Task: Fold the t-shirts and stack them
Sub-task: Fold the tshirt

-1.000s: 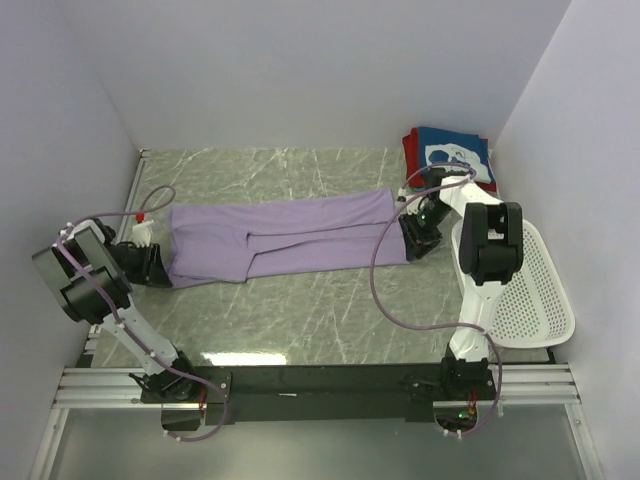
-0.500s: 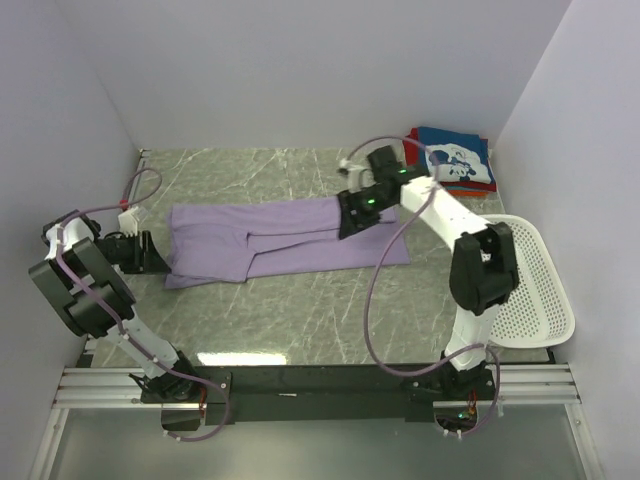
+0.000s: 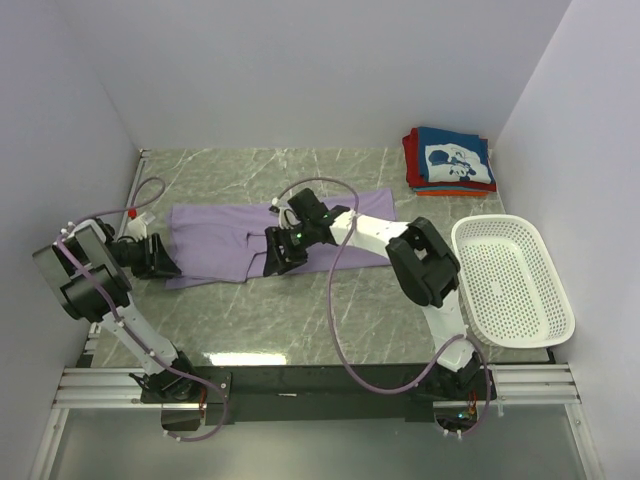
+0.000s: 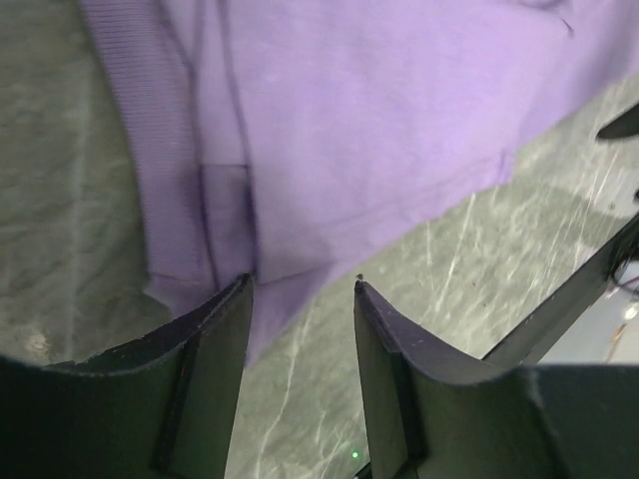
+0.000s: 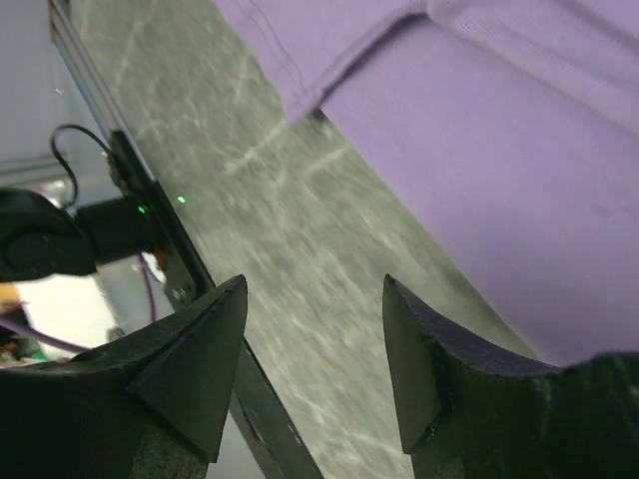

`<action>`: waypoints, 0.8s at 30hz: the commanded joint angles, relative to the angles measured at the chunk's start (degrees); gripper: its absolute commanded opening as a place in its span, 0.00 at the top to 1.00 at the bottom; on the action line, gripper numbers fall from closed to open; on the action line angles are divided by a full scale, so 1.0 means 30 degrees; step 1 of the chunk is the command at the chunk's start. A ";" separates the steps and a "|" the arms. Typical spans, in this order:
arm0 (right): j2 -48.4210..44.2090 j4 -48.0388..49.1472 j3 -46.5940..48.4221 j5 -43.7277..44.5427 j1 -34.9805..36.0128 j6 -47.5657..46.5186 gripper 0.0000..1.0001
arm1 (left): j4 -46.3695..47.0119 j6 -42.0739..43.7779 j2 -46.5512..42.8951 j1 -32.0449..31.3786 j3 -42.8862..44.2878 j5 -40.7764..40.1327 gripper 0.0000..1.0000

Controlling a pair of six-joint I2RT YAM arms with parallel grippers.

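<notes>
Both open (nothing held): left pincer [image 4: 303,284] at purple t-shirt [image 3: 220,236] end, right pincer [image 5: 315,284] over near edge.

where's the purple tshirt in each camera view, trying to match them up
Top external: the purple t-shirt lies flat across the middle of the table, stretching from the left side to past centre.
Left wrist: purple t-shirt fills the upper part, one corner reaching down to lower centre.
Right wrist: purple t-shirt takes the upper right.
Shared landmark: the grey marbled tabletop along the shirt's edge.
</notes>
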 commanded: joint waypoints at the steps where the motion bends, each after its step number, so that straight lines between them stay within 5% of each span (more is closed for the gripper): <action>1: 0.0398 0.3653 -0.0184 -0.0045 0.0174 0.3051 0.36 | 0.1201 -0.1274 0.0192 -0.0160 0.0145 -0.0219 0.49; 10: 0.2392 0.5505 0.0459 -0.0367 0.1111 0.5309 0.35 | 0.1993 -0.1832 0.0691 -0.0482 -0.0002 -0.0660 0.51; 24: 0.3769 0.7379 0.1017 -0.0368 0.2078 0.7827 0.38 | 0.1730 -0.1627 0.0456 -0.0629 -0.0178 0.0015 0.67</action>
